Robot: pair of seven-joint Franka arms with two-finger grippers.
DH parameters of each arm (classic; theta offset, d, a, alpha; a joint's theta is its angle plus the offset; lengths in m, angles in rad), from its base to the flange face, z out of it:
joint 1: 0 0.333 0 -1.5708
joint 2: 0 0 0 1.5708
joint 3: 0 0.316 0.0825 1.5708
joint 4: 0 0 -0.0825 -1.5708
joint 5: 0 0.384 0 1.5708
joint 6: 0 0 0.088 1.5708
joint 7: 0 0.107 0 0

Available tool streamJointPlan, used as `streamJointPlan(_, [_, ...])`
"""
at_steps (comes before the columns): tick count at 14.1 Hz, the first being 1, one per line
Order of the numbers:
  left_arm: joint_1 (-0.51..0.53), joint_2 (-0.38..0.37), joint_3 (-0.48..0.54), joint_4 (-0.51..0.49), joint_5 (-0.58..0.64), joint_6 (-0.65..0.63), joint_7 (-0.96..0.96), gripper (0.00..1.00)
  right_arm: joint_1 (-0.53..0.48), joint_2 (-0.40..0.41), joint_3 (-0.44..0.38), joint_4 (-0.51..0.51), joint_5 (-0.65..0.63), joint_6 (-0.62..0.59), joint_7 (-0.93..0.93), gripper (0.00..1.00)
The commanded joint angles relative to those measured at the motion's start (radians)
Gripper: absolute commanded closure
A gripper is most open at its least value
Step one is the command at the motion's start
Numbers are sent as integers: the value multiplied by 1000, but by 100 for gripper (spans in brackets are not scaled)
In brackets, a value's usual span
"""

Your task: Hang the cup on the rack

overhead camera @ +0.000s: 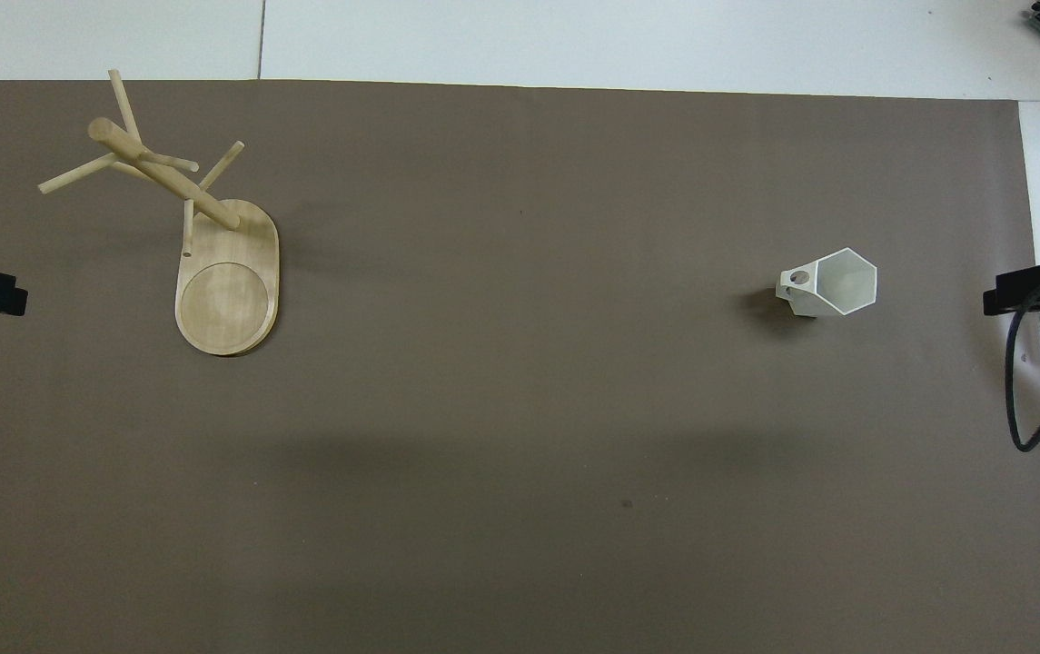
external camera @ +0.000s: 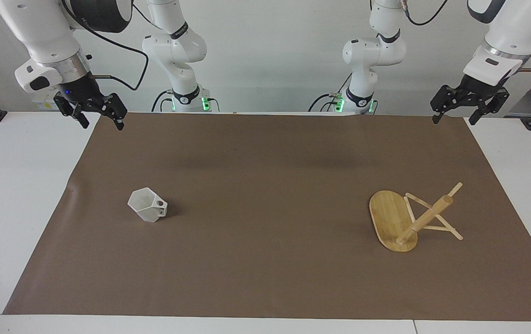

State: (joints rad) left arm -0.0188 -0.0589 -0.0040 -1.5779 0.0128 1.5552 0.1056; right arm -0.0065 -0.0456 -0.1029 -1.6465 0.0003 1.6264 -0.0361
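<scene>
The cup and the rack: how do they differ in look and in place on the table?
The cup is white with faceted sides; the rack is light wood with a round post and thin pegs. The cup is small and compact; the rack is larger and spreads out. The cup stands toward the right arm's end, the rack toward the left arm's end. Both rest on the brown mat, untouched.

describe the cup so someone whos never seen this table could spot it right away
A brown mat covers most of the table. The cup stands on it toward the right arm's end, well apart from the wooden rack at the left arm's end. It is the only white thing on the mat: small, with angular sides and a six-sided rim.
</scene>
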Motion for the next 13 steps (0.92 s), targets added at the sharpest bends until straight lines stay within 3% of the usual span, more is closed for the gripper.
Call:
streamJointPlan(1, [2,-21,3,-22,-8,-1,-10,0,-13,-11,2,-7,-5,16,-27,0])
streamJointPlan(6, [2,-21,3,-22,-8,-1,-10,0,-24,-11,-11,-7,-5,18,-25,0])
streamJointPlan(9, [2,-21,3,-22,-8,-1,-10,0,-24,-14,-9,-33,-5,133,-24,0])
streamJointPlan(13, [2,-21,3,-22,-8,-1,-10,0,-35,-36,-9,-81,-5,145,-27,0])
